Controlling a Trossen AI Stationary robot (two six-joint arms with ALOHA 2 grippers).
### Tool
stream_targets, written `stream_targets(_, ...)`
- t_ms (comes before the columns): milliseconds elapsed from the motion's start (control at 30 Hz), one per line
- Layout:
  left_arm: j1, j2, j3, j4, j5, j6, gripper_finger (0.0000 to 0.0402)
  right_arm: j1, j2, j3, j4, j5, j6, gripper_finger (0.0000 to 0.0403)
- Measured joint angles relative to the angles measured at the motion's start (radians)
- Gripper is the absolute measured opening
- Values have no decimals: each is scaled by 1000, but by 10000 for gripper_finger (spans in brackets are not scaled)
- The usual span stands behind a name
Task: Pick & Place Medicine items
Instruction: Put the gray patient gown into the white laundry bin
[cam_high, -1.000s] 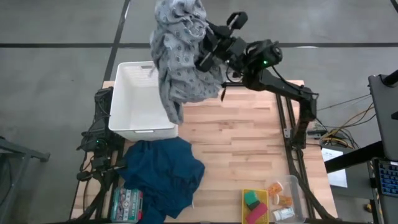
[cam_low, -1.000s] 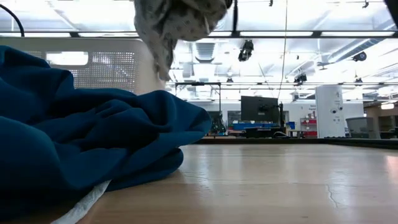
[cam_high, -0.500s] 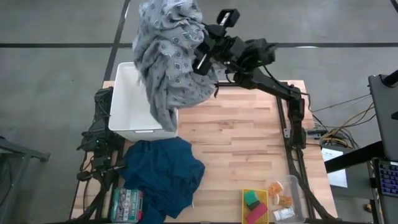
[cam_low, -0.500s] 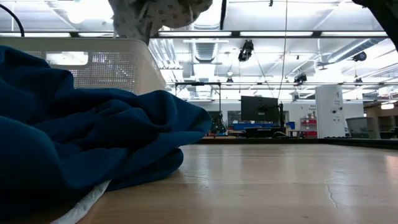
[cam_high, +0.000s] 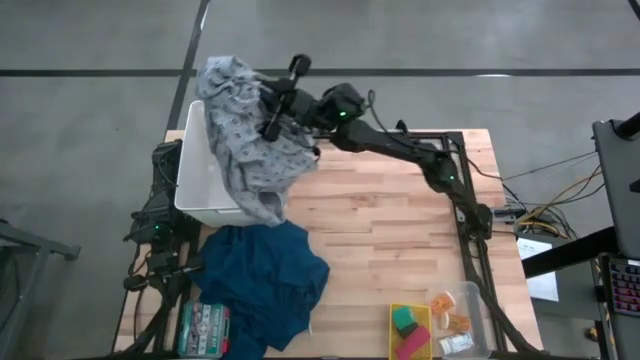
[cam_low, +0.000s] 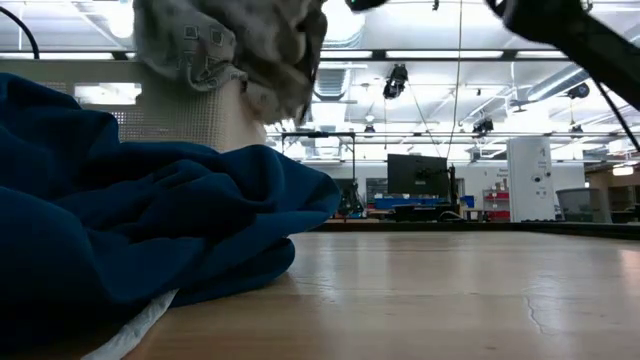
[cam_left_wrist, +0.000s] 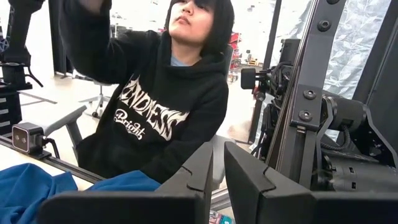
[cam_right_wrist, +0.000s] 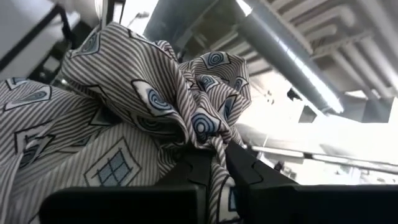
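Observation:
The medicine items lie in a clear container (cam_high: 478, 312) at the table's near right corner: a small white carton (cam_high: 455, 343) and tiny orange pieces (cam_high: 457, 322). No gripper is near them. My right gripper (cam_high: 268, 112) hangs over the white basket (cam_high: 196, 170) at the far left, shut on a grey patterned cloth (cam_high: 245, 145). In the low view the cloth (cam_low: 225, 45) hangs in front of the basket wall. My left gripper (cam_left_wrist: 217, 180) waits at the table's left edge, slightly open and empty. My right gripper pinches a gathered bunch of the grey cloth (cam_right_wrist: 208, 140) between its two fingers, several layers crumpled together. The cloth hangs slack below the fingers, spread over the basket's right wall, and its lower end (cam_high: 265, 208) droops past the basket's near rim.
A dark blue cloth (cam_high: 265, 285) lies heaped on the near left of the table. A flat green-and-white box (cam_high: 203, 328) sits beside it. A yellow tray with green and pink blocks (cam_high: 410, 332) stands next to the clear container. A person (cam_left_wrist: 161, 118) sits beyond the table.
My right gripper has swung toward the table's left edge and come down over the basket, staying shut. The grey cloth has travelled with it and dropped lower: it now drapes across the basket's right wall rather than hanging free above the table's far edge.

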Motion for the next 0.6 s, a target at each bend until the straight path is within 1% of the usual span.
stream_targets(167, 0, 0, 0, 0, 0, 0, 47, -24, 91, -2, 31, -2, 20, 13)
stream_targets(333, 0, 0, 0, 0, 0, 0, 47, -35, 142, -2, 3, -45, 117, 13)
stream_targets(433, 0, 0, 0, 0, 0, 0, 47, -36, 151, -2, -63, -85, 207, 13)
stream_targets(500, 0, 0, 0, 0, 0, 0, 47, -36, 151, -2, -133, -88, 257, 13)
stream_targets(600, 0, 0, 0, 0, 0, 0, 47, -36, 150, -1, -252, -86, 269, 13)
